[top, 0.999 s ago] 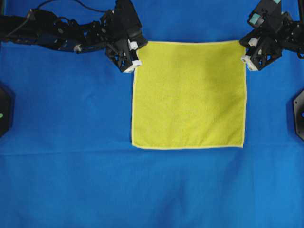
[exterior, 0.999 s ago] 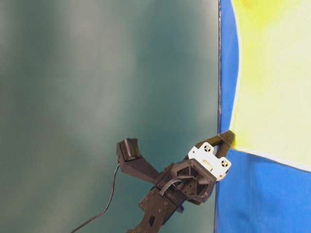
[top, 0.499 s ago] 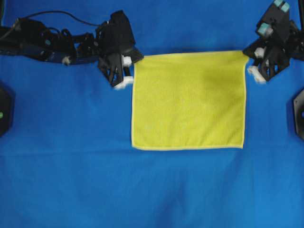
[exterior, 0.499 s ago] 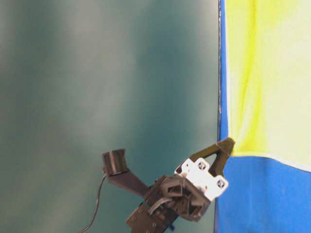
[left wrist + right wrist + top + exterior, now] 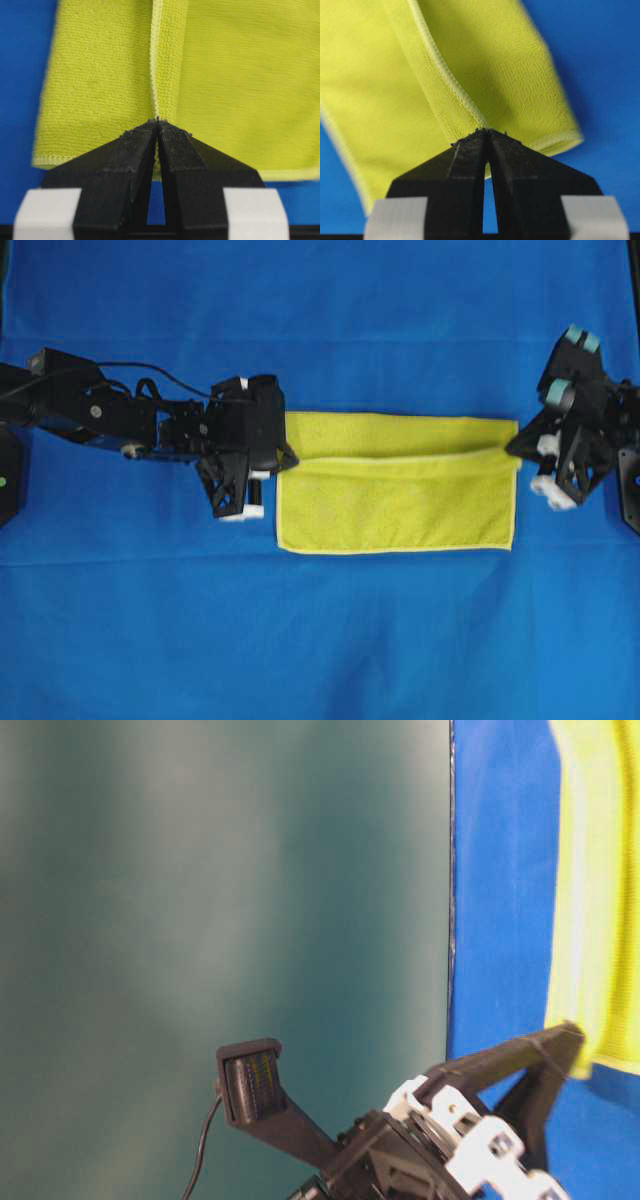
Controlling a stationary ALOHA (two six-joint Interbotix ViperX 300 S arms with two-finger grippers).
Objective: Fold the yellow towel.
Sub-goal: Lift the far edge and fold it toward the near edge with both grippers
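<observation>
Lying on the blue cloth [image 5: 320,640], the towel [image 5: 400,515] is doubled partway over itself: its far edge, with the pale hem, runs across the middle of the lower layer, and the near strip of that layer shows uncovered. The fold line runs along the far side in the overhead view, and the towel forms a wide, shallow rectangle a little right of centre.

At the towel's left end the left gripper [image 5: 283,455] is clenched on the hemmed corner of the upper layer. Its wrist view shows the black fingers [image 5: 135,160] pressed together at the tips with the hem pinched between them, the upper layer rising from there and the lower layer spread flat to the right. The left arm [image 5: 110,420] stretches in from the left edge, low over the cloth.

At the right end the right gripper [image 5: 512,445] is likewise clenched on the other hemmed corner. In its wrist view the fingertips [image 5: 470,150] meet on the hem, and the towel curls over from them in a loose roll, the fold edge lifted off the cloth.

From table level, one gripper's black finger touches the towel's [image 5: 595,920] lower corner beside the blue cloth; which arm this is I cannot tell
</observation>
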